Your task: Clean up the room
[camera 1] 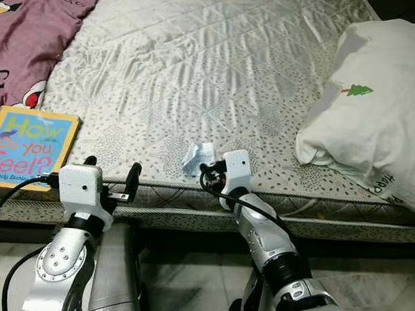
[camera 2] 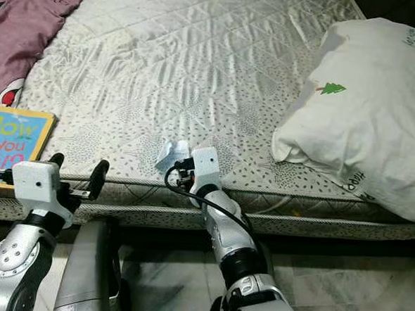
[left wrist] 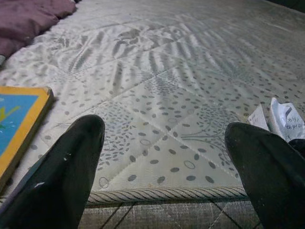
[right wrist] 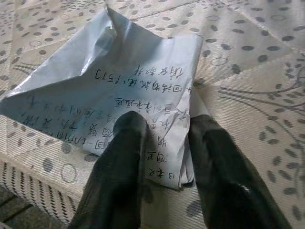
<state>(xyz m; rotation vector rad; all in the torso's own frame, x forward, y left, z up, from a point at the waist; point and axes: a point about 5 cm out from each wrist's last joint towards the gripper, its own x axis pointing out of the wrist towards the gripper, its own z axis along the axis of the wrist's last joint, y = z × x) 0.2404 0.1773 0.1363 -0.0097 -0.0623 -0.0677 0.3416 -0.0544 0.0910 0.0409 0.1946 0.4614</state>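
Paper [right wrist: 119, 86], one crumpled sheet with handwriting on it, is lying on the bed [camera 1: 220, 72] right at its near edge, at about 6 o'clock on the mattress. The right claw [right wrist: 164, 143] is reaching over that edge and closing on the sheet: its two black fingers [right wrist: 119, 157] are pinching the paper's near corner between them, fingertips touching the mattress surface.

One picture book [camera 1: 25, 146] is lying flat at the bed's 8 o'clock corner, its cover reading "How do you feel?". One maroon printed blanket [camera 1: 32, 25] is spreading over the 10 o'clock part of the bed, just beyond the book. One white pillow [camera 1: 379, 109] with a small green tree mark is sitting at 3 o'clock, well apart from the paper.

The left claw [left wrist: 167, 157] is hanging just off the bed's near edge between book and paper, its fingers spread wide and holding nothing.
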